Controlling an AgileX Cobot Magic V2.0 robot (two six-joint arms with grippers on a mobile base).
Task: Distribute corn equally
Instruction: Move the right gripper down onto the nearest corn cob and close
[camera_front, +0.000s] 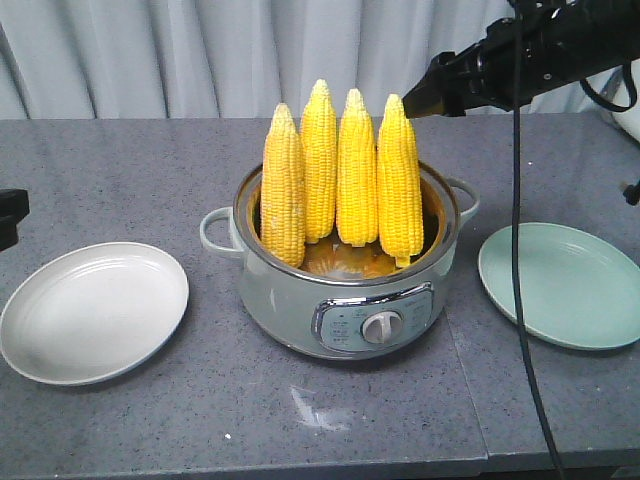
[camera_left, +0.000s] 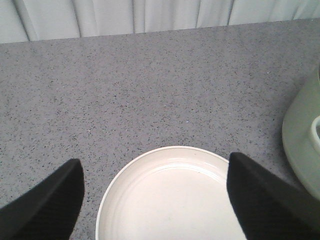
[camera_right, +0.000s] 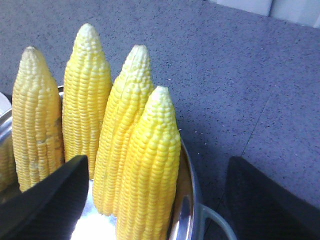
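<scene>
- The grey speckled stone-look table (camera_front: 330, 420) carries everything. A scuffed pale mark sits on its near part.
- A round white shallow plate (camera_front: 95, 310) lies to the left and holds nothing. The left gripper (camera_left: 155, 165) hangs above its far rim, fingers spread wide and gripping nothing.
- A round pale green shallow plate (camera_front: 570, 285) lies to the right, also bare.
- Between the plates stands a pale green electric cooker pot (camera_front: 300, 310) with side handles and a silver dial (camera_front: 380, 327). The panel around the dial bears small markings, too fine to read. No brand can be made out.
- Four bright yellow husked corn cobs (camera_front: 320, 165) stand upright in the pot, points up, close together, each about half above the rim.
- The right gripper (camera_front: 412, 102) is at the tip of the rightmost cob (camera_front: 400, 180). Its wrist view shows the fingers wide apart on either side of that cob and not closed on it.
- A pale pleated curtain (camera_front: 150, 50) hangs behind the table.
- Step in hand, as I judge it: the first pick, with no cob shared out yet. Next the right gripper likely has to sink over the cob's upper part, close firmly, lift straight up clear of the neighbouring cobs, and carry it to the green plate. Two cobs per plate would be even.
</scene>
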